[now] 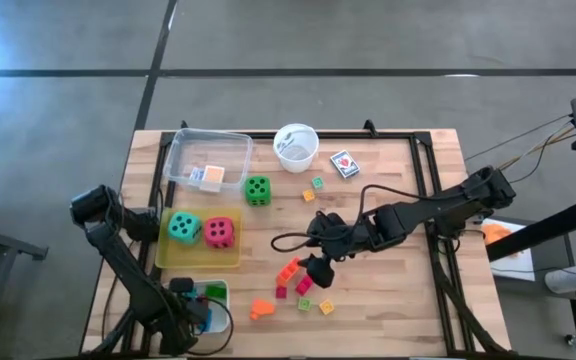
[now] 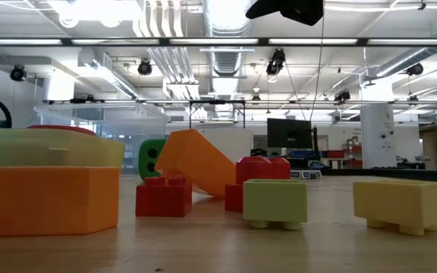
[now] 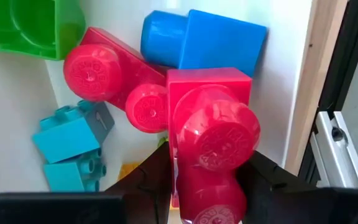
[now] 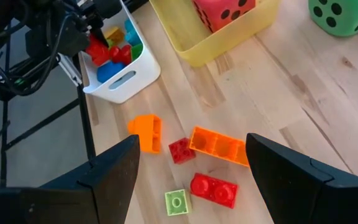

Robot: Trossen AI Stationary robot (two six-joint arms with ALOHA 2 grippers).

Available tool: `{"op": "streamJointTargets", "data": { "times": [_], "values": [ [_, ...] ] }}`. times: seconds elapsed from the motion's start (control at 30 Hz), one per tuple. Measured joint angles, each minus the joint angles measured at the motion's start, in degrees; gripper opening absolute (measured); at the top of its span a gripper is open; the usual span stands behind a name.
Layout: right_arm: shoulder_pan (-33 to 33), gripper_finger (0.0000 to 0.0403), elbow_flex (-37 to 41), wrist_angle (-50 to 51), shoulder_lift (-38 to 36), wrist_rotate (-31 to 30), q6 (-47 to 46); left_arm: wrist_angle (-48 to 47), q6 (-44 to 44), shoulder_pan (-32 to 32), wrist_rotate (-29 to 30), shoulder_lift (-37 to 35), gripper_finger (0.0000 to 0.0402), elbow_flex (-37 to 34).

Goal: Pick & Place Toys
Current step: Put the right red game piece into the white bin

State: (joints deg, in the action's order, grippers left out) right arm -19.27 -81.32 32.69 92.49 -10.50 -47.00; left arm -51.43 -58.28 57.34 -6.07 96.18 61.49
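Toys lie scattered on the wooden table (image 1: 388, 300), and one is in a grip: the left gripper (image 3: 207, 186) is closed on a red block (image 3: 213, 134), its dark fingers (image 3: 151, 180) on either side, over the white tray (image 4: 126, 81) at the table's near left corner. That tray holds blue, teal, green and red blocks. The right gripper (image 4: 191, 168) hangs spread wide and empty above an orange long block (image 4: 219, 146), two red blocks and a green block (image 4: 177, 202). A red die (image 1: 220, 232) and teal die (image 1: 183, 227) sit in the yellow tray (image 1: 200, 258); a green die (image 1: 257, 189) stands just beside it.
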Motion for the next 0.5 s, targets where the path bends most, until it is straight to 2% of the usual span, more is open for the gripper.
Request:
{"op": "streamJointTargets", "data": {
  "times": [0.5],
  "values": [
    [0.0,0.0286,0.0,-0.44,0.0,-0.02,0.0,0.12,1.53,-0.02,0.0,0.0,0.0121,0.0]
  ]
}}
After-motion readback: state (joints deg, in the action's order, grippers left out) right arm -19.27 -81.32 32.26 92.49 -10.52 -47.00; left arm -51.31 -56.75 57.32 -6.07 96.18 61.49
